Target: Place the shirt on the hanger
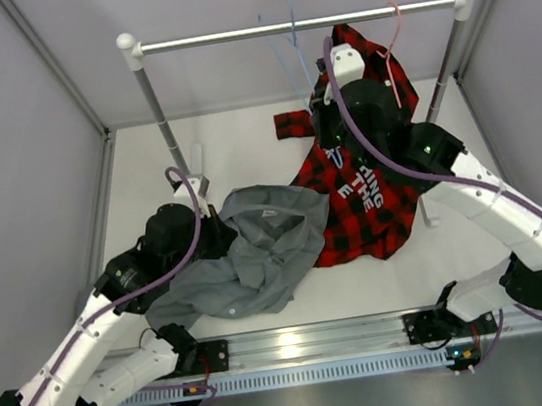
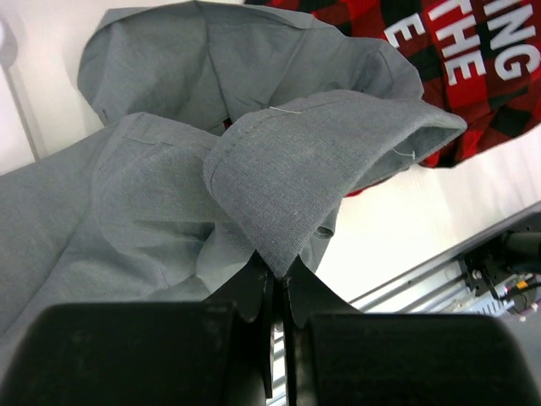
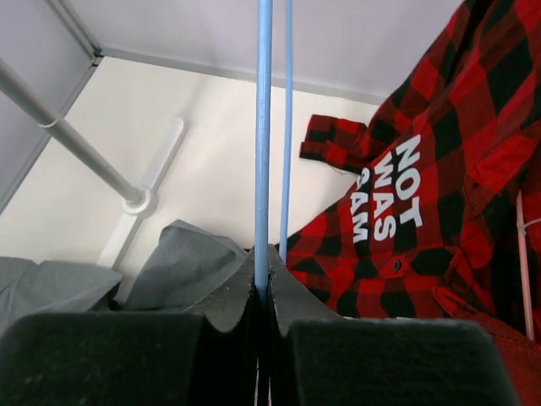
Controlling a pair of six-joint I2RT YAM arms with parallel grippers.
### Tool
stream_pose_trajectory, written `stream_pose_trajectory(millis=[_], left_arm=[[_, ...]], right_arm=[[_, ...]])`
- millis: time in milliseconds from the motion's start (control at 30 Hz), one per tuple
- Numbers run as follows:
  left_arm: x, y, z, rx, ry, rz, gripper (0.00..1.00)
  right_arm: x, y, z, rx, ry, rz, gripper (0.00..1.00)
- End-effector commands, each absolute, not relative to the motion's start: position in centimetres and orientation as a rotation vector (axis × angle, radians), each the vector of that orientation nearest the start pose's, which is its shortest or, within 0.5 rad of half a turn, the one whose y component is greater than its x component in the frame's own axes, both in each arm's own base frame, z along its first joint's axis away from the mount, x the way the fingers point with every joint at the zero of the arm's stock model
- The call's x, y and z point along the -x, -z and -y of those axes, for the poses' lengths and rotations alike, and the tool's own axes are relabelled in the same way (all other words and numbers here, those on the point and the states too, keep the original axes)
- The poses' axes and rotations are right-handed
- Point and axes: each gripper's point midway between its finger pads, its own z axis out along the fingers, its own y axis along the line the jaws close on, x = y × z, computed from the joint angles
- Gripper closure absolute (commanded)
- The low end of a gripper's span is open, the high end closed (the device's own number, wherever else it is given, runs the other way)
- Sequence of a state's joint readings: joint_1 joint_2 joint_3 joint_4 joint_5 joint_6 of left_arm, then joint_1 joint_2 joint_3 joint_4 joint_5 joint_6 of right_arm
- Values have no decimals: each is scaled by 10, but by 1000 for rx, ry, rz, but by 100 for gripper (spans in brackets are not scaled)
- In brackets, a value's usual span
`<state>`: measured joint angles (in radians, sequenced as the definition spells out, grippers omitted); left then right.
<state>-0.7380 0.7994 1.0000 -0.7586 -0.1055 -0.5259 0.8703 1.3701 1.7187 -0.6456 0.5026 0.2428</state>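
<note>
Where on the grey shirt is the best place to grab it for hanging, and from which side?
Grip the shirt by its raised stitched fold, probably the collar or a cuff. It stands clear of the crumpled heap and offers a thin, doubled edge. Come in low from the robot's left, as the left hand does, shut on that fold's lower tip.

I'm working in what looks like a robotics lab cell: plain grey panel walls (image 1: 1, 150) box in a white tabletop (image 1: 232, 143), my left arm (image 1: 88, 335) and right arm (image 1: 499, 206) bolt to an aluminium rail (image 1: 311, 341), and a metal garment rack (image 1: 227, 36) stands behind.
</note>
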Motion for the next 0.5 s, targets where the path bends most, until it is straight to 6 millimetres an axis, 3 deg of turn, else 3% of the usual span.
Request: stream_pose_trajectory(millis=[0, 167, 233, 267, 333, 467], left_arm=[[-206, -259, 175, -87, 612, -2110, 100], [-227, -246, 171, -49, 504, -2161, 100], [-238, -240, 171, -34, 498, -2192, 100], [-241, -239, 171, -26, 497, -2198, 100], [-252, -237, 168, -9, 497, -2209, 100], [-266, -238, 166, 20, 536, -2219, 100]], right_arm=[[-297, -456, -255, 248, -456, -1696, 100], [-254, -436, -255, 455, -565, -1767, 100], [-228, -419, -244, 523, -616, -1793, 100], [-220, -399, -240, 547, -617, -1824, 100], [-192, -403, -224, 573, -694, -1789, 100], [-137, -371, -209, 724, -842, -1822, 100]])
